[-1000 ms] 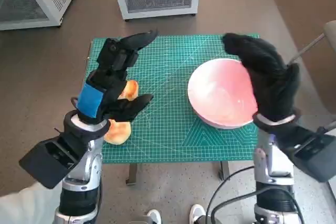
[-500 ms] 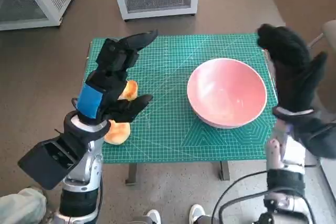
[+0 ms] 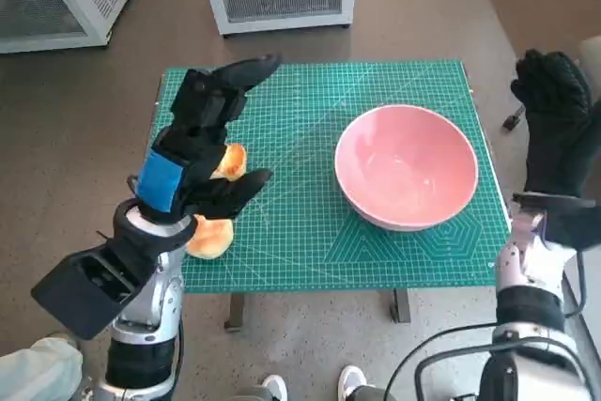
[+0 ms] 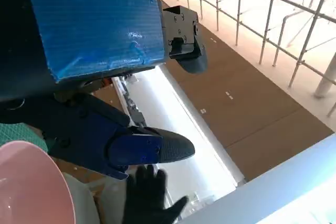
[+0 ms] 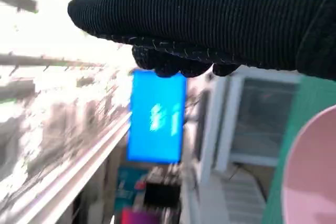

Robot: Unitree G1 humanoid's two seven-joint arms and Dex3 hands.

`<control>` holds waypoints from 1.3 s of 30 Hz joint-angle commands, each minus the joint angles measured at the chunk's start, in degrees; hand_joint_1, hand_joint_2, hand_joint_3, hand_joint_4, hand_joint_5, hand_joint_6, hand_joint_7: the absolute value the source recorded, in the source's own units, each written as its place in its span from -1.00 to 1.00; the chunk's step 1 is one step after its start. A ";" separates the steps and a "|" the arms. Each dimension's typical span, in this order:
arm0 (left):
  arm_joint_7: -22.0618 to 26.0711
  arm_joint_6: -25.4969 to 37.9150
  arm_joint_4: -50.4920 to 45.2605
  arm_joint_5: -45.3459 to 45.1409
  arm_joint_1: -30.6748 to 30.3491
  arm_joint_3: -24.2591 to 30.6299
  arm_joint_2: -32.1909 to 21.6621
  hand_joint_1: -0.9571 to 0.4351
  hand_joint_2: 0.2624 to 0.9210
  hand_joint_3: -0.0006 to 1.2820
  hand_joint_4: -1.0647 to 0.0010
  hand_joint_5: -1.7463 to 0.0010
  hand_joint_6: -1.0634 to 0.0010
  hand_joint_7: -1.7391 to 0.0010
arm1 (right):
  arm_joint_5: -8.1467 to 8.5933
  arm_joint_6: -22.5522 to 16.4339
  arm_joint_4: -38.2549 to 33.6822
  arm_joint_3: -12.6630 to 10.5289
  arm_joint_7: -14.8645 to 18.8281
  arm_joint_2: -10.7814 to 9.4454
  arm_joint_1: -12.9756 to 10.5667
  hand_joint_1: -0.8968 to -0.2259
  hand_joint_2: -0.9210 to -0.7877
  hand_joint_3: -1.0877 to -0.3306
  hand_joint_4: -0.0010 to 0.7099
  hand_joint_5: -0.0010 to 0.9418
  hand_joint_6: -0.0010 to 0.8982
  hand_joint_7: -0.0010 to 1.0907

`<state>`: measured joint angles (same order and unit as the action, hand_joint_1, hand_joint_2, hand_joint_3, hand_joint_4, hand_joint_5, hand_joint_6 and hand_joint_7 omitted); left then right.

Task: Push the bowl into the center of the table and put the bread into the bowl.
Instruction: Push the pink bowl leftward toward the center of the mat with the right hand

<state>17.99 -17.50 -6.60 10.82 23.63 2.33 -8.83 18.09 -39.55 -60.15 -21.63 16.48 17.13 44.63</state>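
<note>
Head view: bread point(image 3: 218, 204) lies under the spread, empty left hand point(image 3: 202, 138) (bowl point(image 3: 406, 166) well apart).

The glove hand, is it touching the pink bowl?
Apart. In the head view the right hand is off past the table edge, with green mat showing between it and the bowl.

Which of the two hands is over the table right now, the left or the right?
The left hand, the one with blue tape, hovers over the green mat's left side above the bread. The gloved right hand is off the table's right edge.
</note>
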 commanded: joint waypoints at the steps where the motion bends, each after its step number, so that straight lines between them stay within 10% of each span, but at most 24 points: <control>1: -0.32 -0.18 -0.18 -0.12 -0.29 -0.07 0.18 -0.34 1.00 -0.38 0.99 0.36 1.00 0.08 | 1.57 4.90 -5.33 -2.29 -1.35 0.20 0.35 0.77 -1.00 0.42 0.26 -0.97 -0.70 0.14; 20: 0.22 -0.58 0.10 0.11 -0.41 0.34 -0.34 -0.34 1.00 -0.38 0.99 0.36 1.00 0.07 | 0.20 13.92 -13.31 -4.39 -3.98 -0.05 -0.43 0.95 -1.00 0.30 0.17 -0.99 -0.61 -0.01; 39: 0.29 -0.51 -0.29 -0.13 -0.59 0.80 -1.59 -0.35 1.00 -0.39 0.98 0.36 1.00 0.07 | -0.08 18.33 -14.14 -4.72 -5.11 -5.57 0.81 0.85 -1.00 0.32 0.21 -0.99 -0.50 -0.13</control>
<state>18.20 -17.70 -6.46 10.82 23.63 2.80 -9.98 17.79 -22.81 -73.34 -25.92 11.89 12.81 45.72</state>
